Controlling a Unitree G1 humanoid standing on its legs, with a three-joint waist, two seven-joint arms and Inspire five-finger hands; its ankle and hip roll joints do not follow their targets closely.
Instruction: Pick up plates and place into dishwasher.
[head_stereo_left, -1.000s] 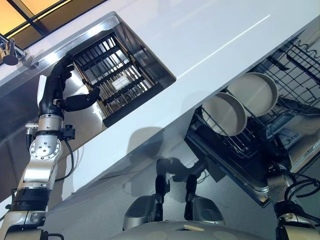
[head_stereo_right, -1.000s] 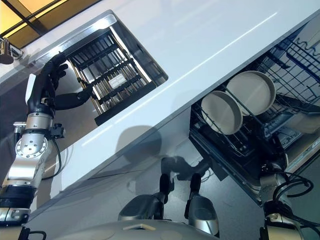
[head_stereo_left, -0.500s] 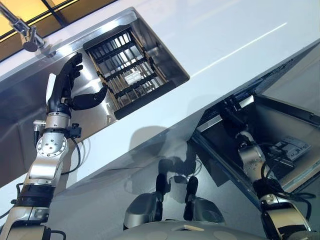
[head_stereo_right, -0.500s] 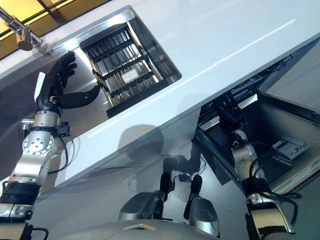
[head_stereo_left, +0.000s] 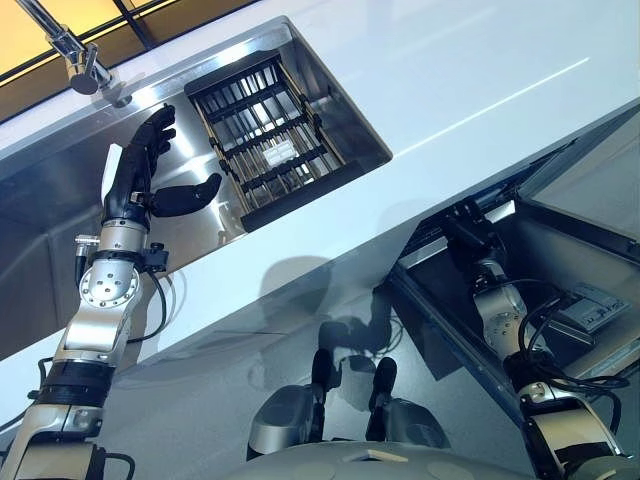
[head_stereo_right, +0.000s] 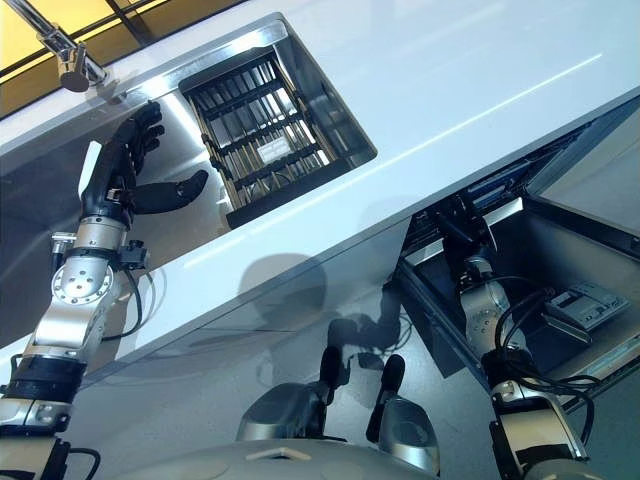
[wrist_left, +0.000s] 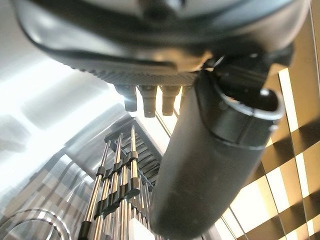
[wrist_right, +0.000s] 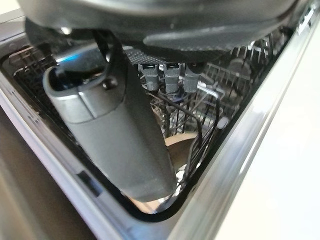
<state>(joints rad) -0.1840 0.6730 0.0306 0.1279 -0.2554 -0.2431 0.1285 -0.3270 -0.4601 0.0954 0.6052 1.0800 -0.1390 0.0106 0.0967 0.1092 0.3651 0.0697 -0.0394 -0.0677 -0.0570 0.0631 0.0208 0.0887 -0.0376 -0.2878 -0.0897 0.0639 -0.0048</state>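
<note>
The dishwasher rack (wrist_right: 220, 95) sits pushed inside the machine under the counter. Past its wires a beige plate (wrist_right: 178, 142) shows only as an edge. My right hand (head_stereo_left: 468, 228) is at the rack's front in the dishwasher opening, fingers straight and thumb out, with nothing in its grasp. My left hand (head_stereo_left: 143, 172) hovers open over the steel sink (head_stereo_left: 185, 240), just left of the black dish rack (head_stereo_left: 265, 140) standing in the basin. That rack's slots look bare.
The dishwasher door (head_stereo_left: 548, 258) hangs open at the lower right, detergent box (head_stereo_left: 588, 305) on its inner face. A white countertop (head_stereo_left: 450, 70) runs between sink and dishwasher. A faucet (head_stereo_left: 78, 62) stands at the sink's far left.
A second ago the dishwasher rack stood pulled out with two plates upright; it has since slid in with my right hand at its front. The view has shifted; my left hand stays by the sink rack.
</note>
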